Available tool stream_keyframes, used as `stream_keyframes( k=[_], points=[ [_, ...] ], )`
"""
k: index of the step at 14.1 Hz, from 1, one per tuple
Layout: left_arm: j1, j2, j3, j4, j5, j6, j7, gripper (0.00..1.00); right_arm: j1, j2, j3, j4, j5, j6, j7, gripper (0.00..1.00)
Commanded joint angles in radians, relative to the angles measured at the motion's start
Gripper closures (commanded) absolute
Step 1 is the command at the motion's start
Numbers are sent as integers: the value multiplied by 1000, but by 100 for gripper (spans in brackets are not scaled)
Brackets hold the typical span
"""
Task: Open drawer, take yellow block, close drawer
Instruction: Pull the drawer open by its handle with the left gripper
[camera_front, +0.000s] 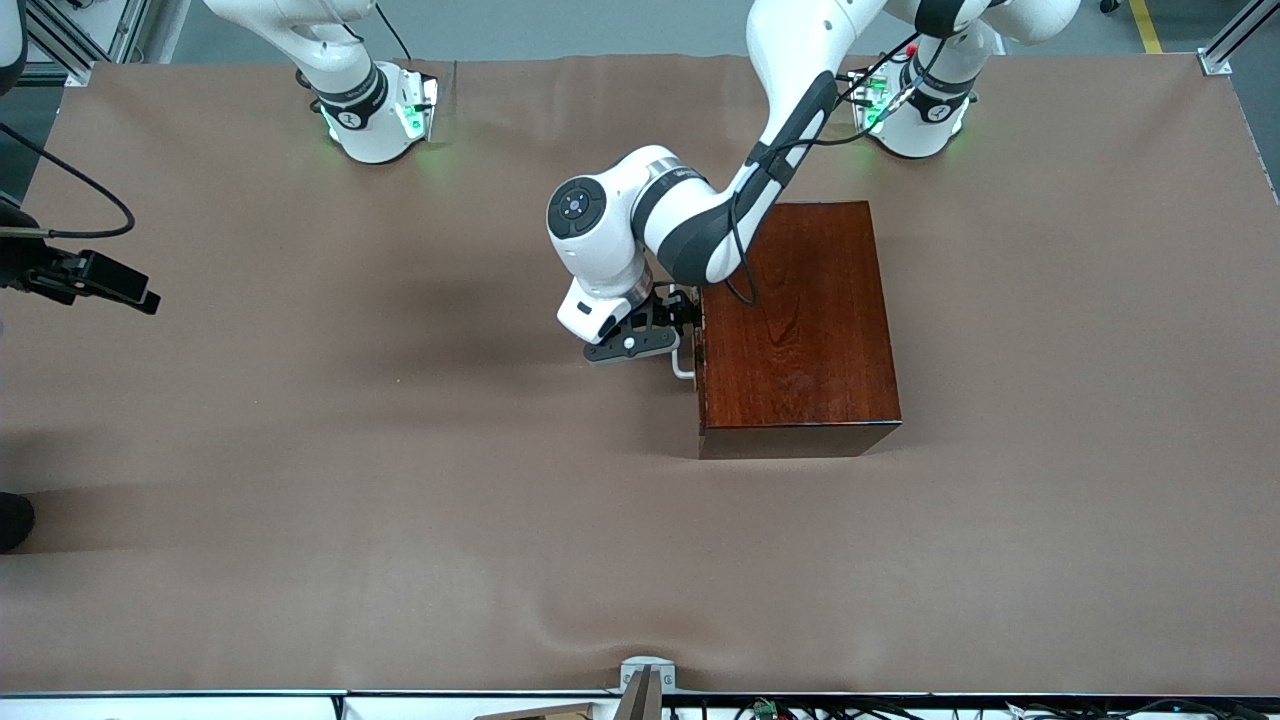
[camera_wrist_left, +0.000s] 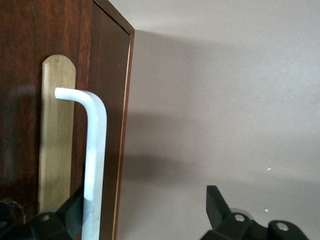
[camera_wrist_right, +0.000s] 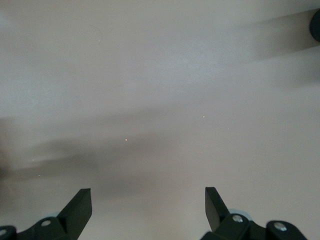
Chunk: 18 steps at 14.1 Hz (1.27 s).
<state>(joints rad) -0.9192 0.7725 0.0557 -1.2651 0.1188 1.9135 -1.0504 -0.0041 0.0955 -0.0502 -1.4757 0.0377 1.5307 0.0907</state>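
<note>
My left gripper (camera_wrist_left: 145, 210) at drawer (camera_front: 700, 345), fingers spread around white handle (camera_wrist_left: 95, 160), lined up to pull. My right gripper (camera_wrist_right: 147, 207) waits, fingers spread, over bare table (camera_front: 400, 500).

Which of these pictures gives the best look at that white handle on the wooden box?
The left wrist view: the white handle fills it close up, against the drawer front. The front view shows only a small piece beside the left gripper. The right wrist view shows none.
</note>
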Motion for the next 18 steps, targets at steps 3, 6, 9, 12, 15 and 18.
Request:
stream_keyframes(
  k=[3, 6, 9, 12, 15, 18],
  points=[
    [-6, 28, -7, 36, -42, 48, -43, 0, -8, -8, 9, 0, 1, -6, 0, 0],
    [-7, 30, -8, 42, -45, 62, -51, 0, -8, -8, 9, 0, 1, -7, 0, 0],
    [-9, 30, -8, 44, -57, 85, -83, 0, -8, -8, 9, 0, 1, -8, 0, 0],
    [-10, 31, -10, 44, -57, 97, -88, 0, -8, -8, 9, 0, 1, -7, 0, 0],
    [-13, 34, -10, 44, -57, 128, -86, 0, -8, -8, 9, 0, 1, -6, 0, 0],
    [-12, 45, -17, 44, -57, 180, -85, 0, -8, -8, 9, 0, 1, -6, 0, 0]
  ],
)
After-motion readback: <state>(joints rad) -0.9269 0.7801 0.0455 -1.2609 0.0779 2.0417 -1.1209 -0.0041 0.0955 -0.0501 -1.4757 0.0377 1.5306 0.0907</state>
